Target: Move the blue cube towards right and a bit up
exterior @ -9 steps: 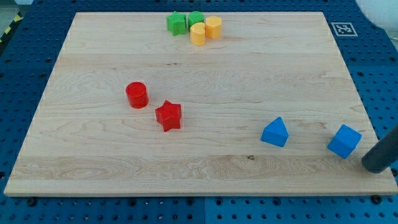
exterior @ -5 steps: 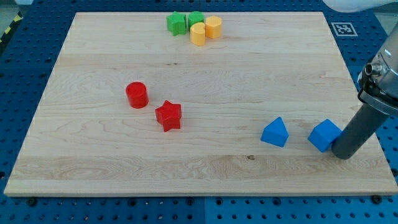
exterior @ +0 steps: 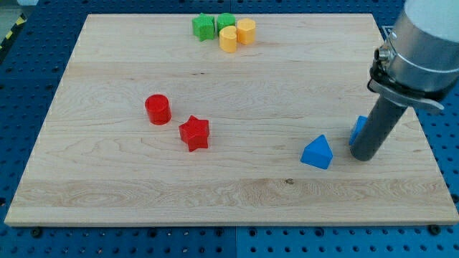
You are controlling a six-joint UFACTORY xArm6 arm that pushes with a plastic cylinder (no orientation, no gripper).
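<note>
Since my tip (exterior: 363, 157) has no fingers to grasp with and stands touching the cube (exterior: 358, 127), mostly hidden behind the rod, this light, stiff block should slide easily if pushed on its left face.

**Rod against the blue cube on the wooden surface**

My tip (exterior: 363, 156) rests on the wooden surface (exterior: 287, 79) toward the view's right, touching the blue cube (exterior: 357, 129), most of which the rod hides. Just to the view's left lies a blue triangular block (exterior: 317, 153). Near the centre-left sit a red cylinder (exterior: 158, 109) and a red star (exterior: 193, 133). At the view's top, two green blocks (exterior: 204, 26) (exterior: 226, 21) cluster with two yellow cylinders (exterior: 228, 39) (exterior: 246, 31).
</note>
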